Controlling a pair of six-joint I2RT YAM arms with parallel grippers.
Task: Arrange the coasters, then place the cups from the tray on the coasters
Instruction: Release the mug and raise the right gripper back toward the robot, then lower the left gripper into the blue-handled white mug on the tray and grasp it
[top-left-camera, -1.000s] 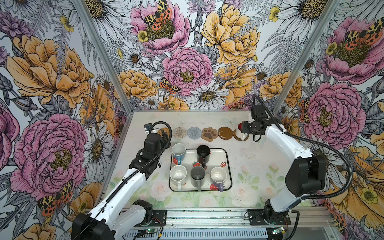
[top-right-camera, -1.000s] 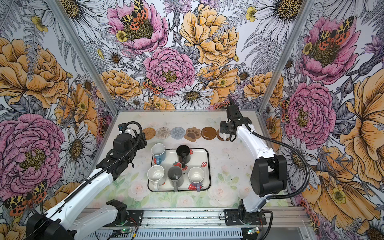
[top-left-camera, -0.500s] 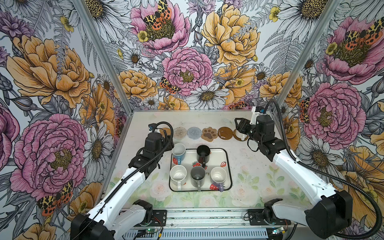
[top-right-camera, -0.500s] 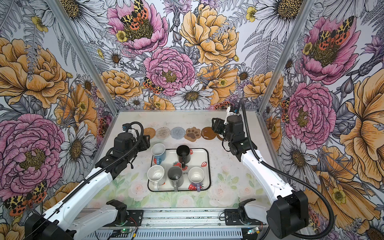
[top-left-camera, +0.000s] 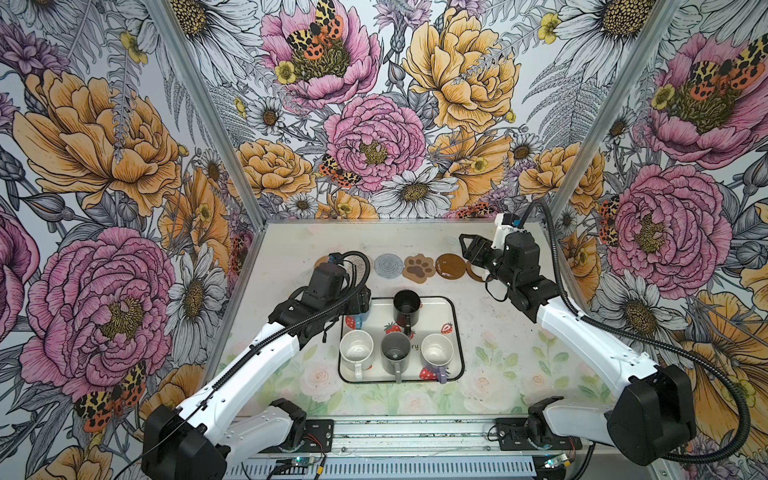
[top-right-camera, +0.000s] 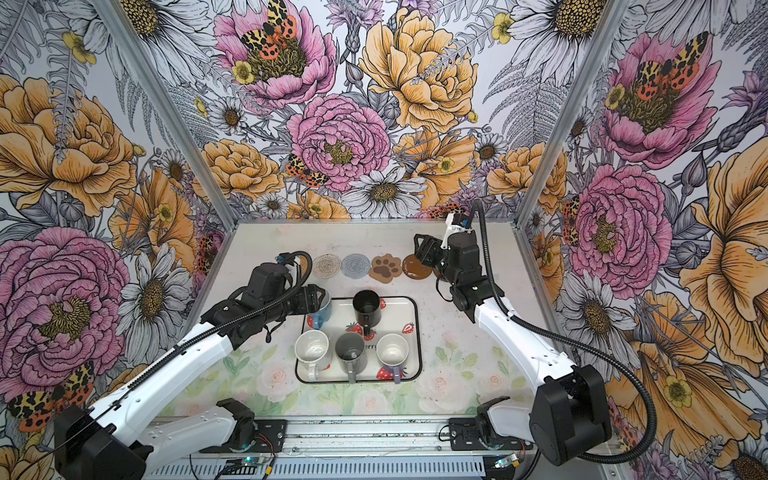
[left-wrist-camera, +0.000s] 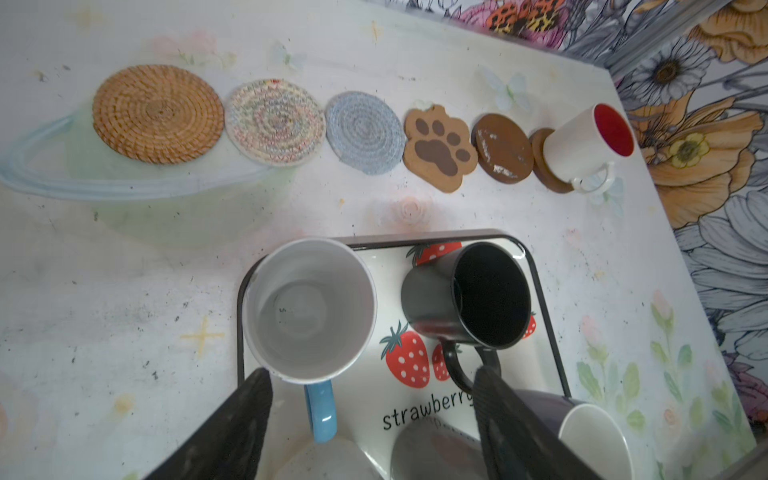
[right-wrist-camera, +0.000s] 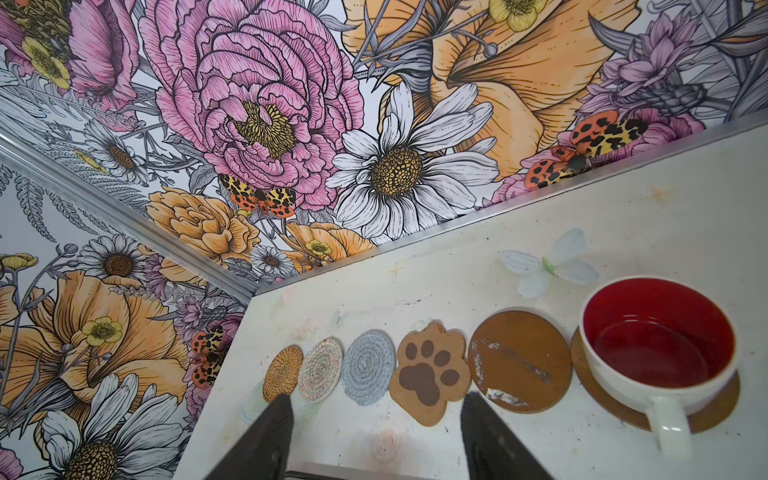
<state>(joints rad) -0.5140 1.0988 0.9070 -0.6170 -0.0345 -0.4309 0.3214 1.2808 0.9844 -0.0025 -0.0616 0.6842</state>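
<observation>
Several coasters lie in a back row: rattan (left-wrist-camera: 158, 112), whitish (left-wrist-camera: 274, 122), grey-blue (left-wrist-camera: 365, 131), paw (left-wrist-camera: 438, 147) and a brown disc (left-wrist-camera: 503, 147). The white cup with red interior (right-wrist-camera: 656, 353) stands on the last brown disc (right-wrist-camera: 615, 409). My right gripper (right-wrist-camera: 378, 419) hangs open and empty beside it, hiding it in both top views. On the strawberry tray (top-left-camera: 458, 332) stand the black (top-left-camera: 406, 307), white (top-left-camera: 356, 347), grey (top-left-camera: 395, 351) and lavender (top-left-camera: 436, 353) cups. My left gripper (left-wrist-camera: 370, 399) is open over the light blue cup (left-wrist-camera: 311, 307), its handle between the fingers, untouched.
Floral walls close the table at the back and both sides; the coaster row runs close to the back wall. Bare tabletop (top-left-camera: 498, 340) lies right of the tray and in front of it.
The right gripper has let go of the red-interior cup and drawn back, its arm swinging outward. The left gripper has moved right over the light blue cup. Both have opened wider.
</observation>
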